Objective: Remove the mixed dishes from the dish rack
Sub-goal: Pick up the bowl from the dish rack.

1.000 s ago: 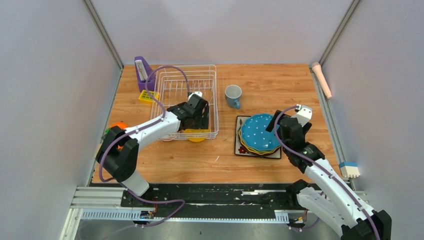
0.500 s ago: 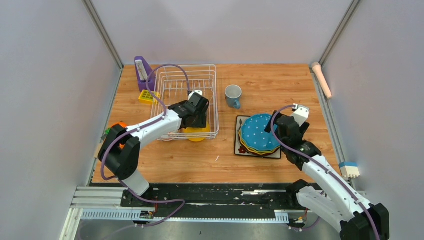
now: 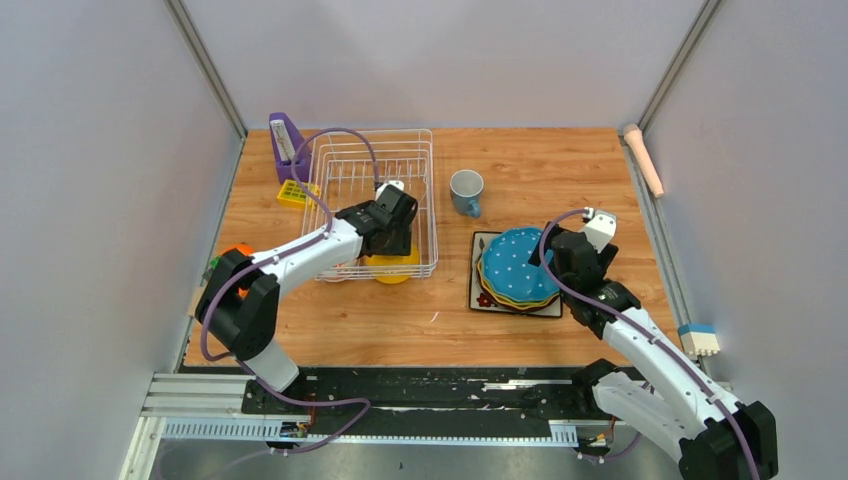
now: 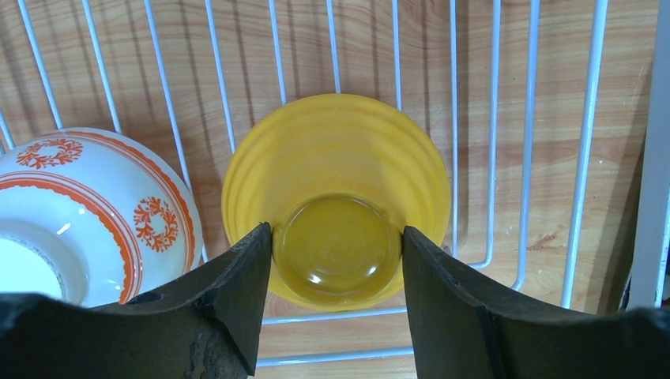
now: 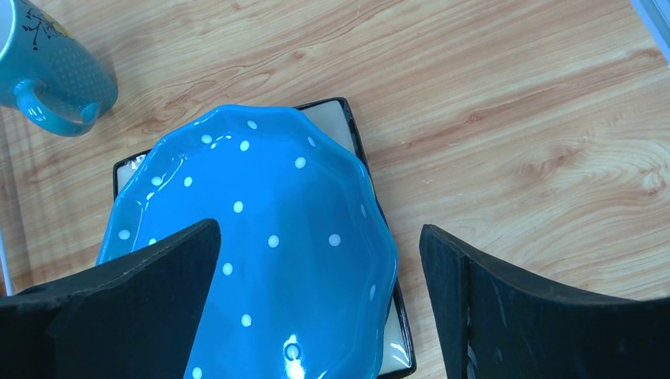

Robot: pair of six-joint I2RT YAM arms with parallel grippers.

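The white wire dish rack (image 3: 424,160) stands at the back left. Inside it, an upturned yellow bowl (image 4: 336,150) lies at the near right corner (image 3: 393,272), with a red-and-white patterned bowl (image 4: 79,197) beside it on the left. My left gripper (image 4: 337,245) reaches into the rack (image 3: 396,236), and its fingers touch both sides of the yellow bowl's foot. My right gripper (image 5: 318,233) is open and empty above the blue-dotted plate (image 5: 261,197), which tops a stack (image 3: 515,262) on the dark square plate (image 3: 478,300). The blue-grey mug (image 3: 466,190) stands behind the stack.
A purple slanted holder (image 3: 284,140) and a small yellow grid block (image 3: 292,192) sit left of the rack. An orange tape measure (image 3: 236,252) lies by the left arm. A pink cylinder (image 3: 645,160) and a white-and-blue block (image 3: 699,340) lie along the right edge.
My left gripper has shifted slightly back into the rack over the yellow bowl. My right gripper has stayed almost in place over the plate stack.
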